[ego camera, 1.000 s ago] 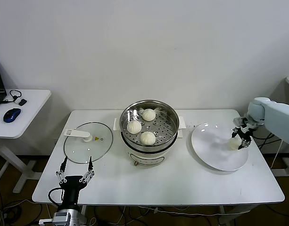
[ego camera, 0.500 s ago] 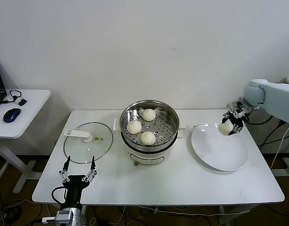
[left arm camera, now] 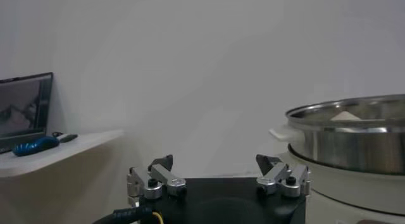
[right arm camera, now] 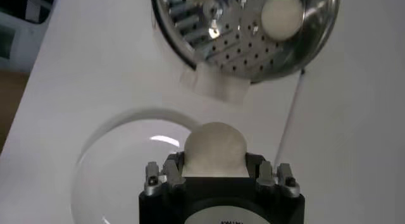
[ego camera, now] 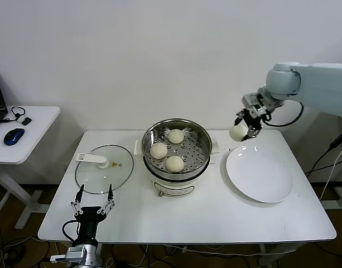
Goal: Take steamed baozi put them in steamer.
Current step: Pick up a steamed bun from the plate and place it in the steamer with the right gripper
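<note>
My right gripper is clamping one baozi (above the plate), right of the steamer; my left gripper is waiting open, near-left.

Right gripper is up in the air clamped on a baozi — between the steamer, with three buns inside, and the white plate — while the left gripper sits open at the worktop's front edge near the glass lid.
</note>
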Controlling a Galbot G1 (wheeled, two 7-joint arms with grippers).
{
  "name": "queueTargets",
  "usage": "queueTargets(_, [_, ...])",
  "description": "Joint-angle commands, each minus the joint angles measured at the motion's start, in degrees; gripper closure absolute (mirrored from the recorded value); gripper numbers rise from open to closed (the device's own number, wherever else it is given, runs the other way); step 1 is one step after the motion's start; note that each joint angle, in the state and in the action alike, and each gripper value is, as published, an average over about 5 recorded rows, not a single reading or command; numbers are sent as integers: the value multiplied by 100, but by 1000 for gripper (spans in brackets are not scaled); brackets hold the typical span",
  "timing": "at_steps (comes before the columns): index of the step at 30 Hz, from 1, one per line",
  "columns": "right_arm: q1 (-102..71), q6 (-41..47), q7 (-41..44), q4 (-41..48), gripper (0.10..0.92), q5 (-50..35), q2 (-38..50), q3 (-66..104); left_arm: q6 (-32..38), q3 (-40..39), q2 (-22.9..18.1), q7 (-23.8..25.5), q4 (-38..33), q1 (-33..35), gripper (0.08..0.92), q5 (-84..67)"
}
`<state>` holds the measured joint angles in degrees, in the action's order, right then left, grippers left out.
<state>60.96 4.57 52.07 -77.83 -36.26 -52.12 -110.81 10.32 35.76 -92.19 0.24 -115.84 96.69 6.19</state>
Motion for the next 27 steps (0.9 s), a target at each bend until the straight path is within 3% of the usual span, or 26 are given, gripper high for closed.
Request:
queueTargets(1, [328, 512, -155, -420, 380, -908, -922, 111, -28, 33, -269, 17, -10, -31, 177, -61])
queueTargets(27, [-1686, 734, -370, 1162, 383, -562, -1746, 642, 20, 145, -273, 45, 82, -30, 177, -108])
